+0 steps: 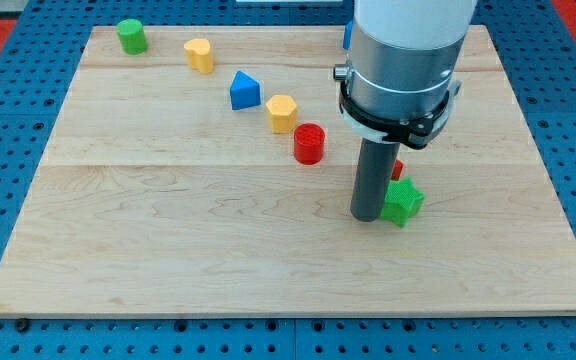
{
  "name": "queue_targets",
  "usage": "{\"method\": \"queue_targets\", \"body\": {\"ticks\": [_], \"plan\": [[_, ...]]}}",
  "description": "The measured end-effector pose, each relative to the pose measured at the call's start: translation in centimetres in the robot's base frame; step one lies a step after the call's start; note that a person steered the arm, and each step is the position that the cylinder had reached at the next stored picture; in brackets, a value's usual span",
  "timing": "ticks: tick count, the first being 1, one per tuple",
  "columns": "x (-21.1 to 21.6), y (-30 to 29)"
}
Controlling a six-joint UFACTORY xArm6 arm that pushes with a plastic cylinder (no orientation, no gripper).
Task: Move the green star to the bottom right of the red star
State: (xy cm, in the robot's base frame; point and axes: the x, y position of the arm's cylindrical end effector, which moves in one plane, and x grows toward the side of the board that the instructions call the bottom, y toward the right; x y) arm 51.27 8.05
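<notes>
pale wooden board (168,250) with green star (404,202), red cylinder (309,143), yellow hexagon (282,113), blue triangle (244,91)

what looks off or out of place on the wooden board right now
Nothing looks damaged or toppled. The only oddity: the red star is almost wholly hidden behind my tip, and the green star sits tight against the tip on the view's right. A blue block at the view's top is mostly hidden too.

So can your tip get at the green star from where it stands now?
Probably yes: my tip sits right against the green star on its left side in the view, nothing between them. The red star is mostly hidden behind the rod.
</notes>
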Motion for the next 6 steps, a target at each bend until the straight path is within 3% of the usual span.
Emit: {"method": "queue_targets", "body": {"ticks": [4,5,6], "plan": [[2.1,8.8],[2.2,13.8],[-0.3,18.5]]}}
